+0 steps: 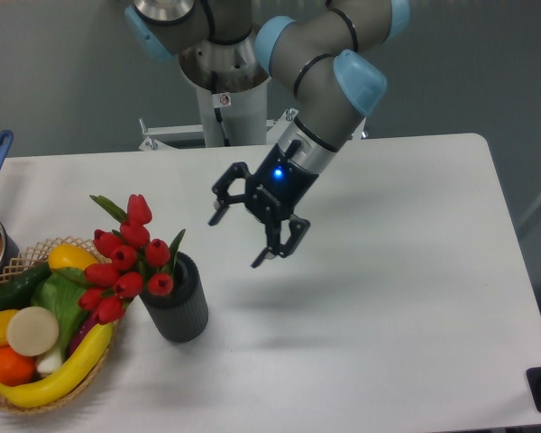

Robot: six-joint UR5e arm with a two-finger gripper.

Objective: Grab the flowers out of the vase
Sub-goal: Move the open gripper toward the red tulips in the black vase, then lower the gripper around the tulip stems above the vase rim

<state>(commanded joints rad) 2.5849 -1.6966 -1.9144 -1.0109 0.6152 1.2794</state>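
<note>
**Claw nearing the tulips**

At the tabletop's nine o'clock edge sits a woven wicker basket of produce. Just beside it, the red artificial tulips lean out of the ribbed dark cylindrical vase. At two o'clock from them hangs the black claw, spread wide and empty. Best approach, I'd say: descend around the stems above the rim, then lift straight.
</note>
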